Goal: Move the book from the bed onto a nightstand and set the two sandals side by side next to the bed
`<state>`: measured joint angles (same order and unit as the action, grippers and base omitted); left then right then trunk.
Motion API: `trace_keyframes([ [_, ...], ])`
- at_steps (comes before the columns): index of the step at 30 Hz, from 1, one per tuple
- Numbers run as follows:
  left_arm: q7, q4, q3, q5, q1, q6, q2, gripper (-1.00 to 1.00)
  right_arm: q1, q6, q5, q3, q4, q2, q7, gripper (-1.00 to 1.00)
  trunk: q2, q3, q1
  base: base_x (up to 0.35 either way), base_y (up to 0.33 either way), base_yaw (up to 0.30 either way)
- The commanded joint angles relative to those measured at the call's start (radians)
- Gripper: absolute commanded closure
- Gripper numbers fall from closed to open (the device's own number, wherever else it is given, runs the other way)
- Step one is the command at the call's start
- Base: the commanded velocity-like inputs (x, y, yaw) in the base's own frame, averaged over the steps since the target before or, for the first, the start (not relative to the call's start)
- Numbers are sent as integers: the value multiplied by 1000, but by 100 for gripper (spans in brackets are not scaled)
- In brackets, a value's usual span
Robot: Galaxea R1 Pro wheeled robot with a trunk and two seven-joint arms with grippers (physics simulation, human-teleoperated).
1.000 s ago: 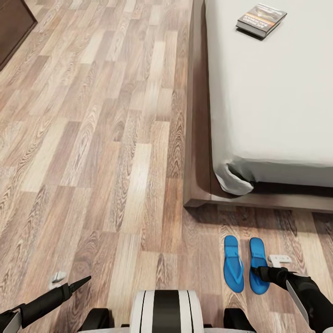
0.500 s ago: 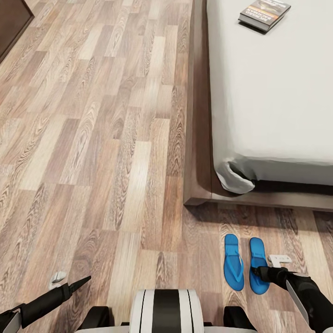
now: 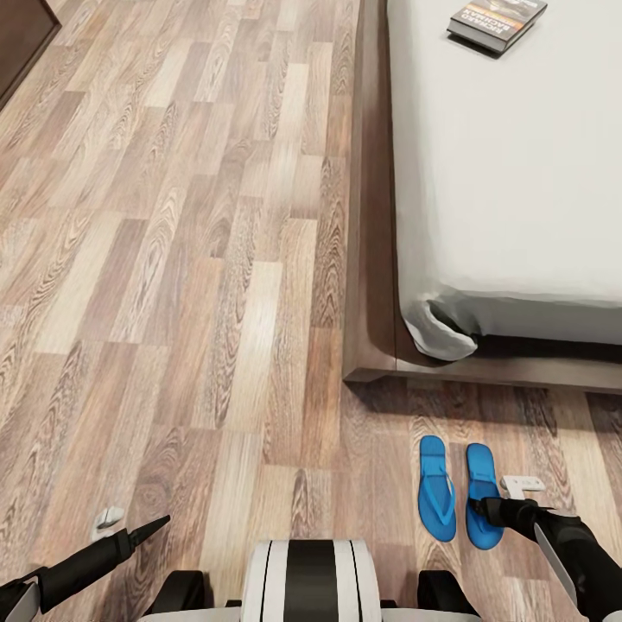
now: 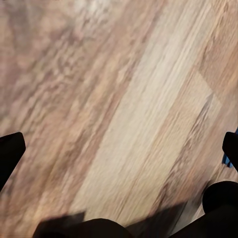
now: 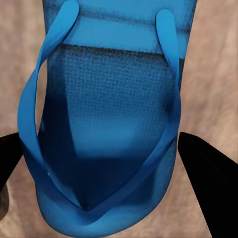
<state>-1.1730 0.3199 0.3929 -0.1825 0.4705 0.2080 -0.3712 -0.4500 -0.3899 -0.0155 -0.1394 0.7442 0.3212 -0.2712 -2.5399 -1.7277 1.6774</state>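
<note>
One sandal lies under the parted right gripper (image 3: 494,510), the other to its left.

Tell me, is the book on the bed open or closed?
Closed. The book lies flat on the bed with its cover up, no pages showing.

The floor (image 3: 173,259) is wood plank with clear grain. The sandals (image 3: 436,488) look like matt blue rubber with a fine rough texture. The mattress (image 3: 510,173) is smooth pale cloth.

floor (image 3: 173,259) left: open | right: bed (image 3: 518,173), sandals (image 3: 458,492) block
</note>
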Motion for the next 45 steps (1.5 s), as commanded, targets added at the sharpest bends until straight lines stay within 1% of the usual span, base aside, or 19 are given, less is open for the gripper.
trace_keyframes([
  [1,-4,-1,1,-3,0,10,0,-100,0,-6,0,-3,1,-1,-5,100,0,-1,0,0,0,0],
  [6,-4,-1,1,-3,0,10,0,-100,1,-6,0,-4,1,-1,-5,100,0,-1,0,0,0,0],
  [7,-4,-1,1,-3,0,10,0,-100,1,-6,0,-4,2,-1,-5,-100,0,-1,0,0,0,0],
  [30,-4,0,1,-3,0,12,0,-100,1,-6,0,-5,3,-1,-6,-100,0,-1,0,0,0,0],
  [45,-3,1,0,-3,0,13,0,-100,0,-6,0,-3,3,-1,-6,-100,3,57,-7,0,0,0],
])
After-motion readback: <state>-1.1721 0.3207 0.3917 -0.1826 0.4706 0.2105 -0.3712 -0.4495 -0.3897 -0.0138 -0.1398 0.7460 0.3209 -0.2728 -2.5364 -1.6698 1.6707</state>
